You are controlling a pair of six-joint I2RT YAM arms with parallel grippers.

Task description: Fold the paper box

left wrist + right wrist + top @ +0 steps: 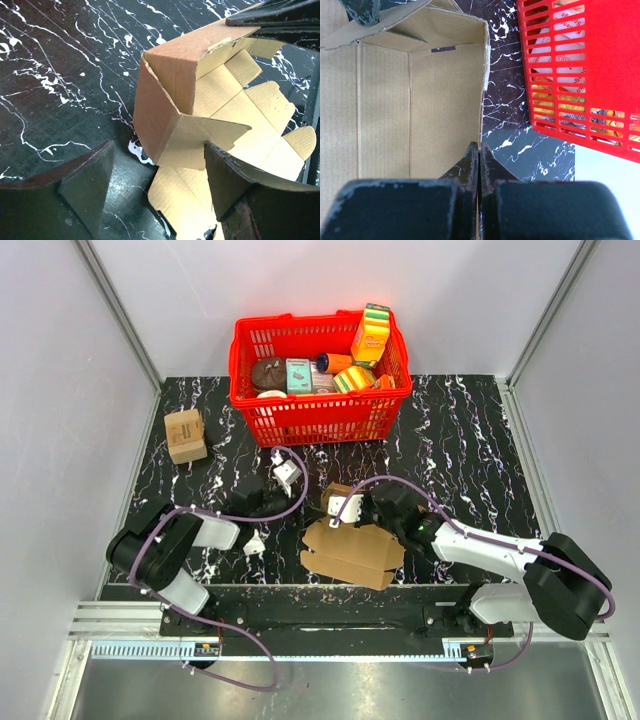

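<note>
The paper box (352,552) is plain brown cardboard lying near the front middle of the table, partly raised. One end stands up as walls while its flaps lie spread flat. In the left wrist view the paper box (210,100) shows a raised corner and an open inside. My left gripper (158,150) is open just short of that corner, with nothing between its fingers; from above my left gripper (288,478) is left of the box. My right gripper (480,145) is shut on the edge of an upright wall of the paper box (420,110); from above my right gripper (342,508) is at the box's far end.
A red basket (320,418) with several colourful packages stands at the back middle, and the red basket (580,75) is close on the right of the right wrist. A small tan printed box (186,434) sits at the back left. The table is black marble.
</note>
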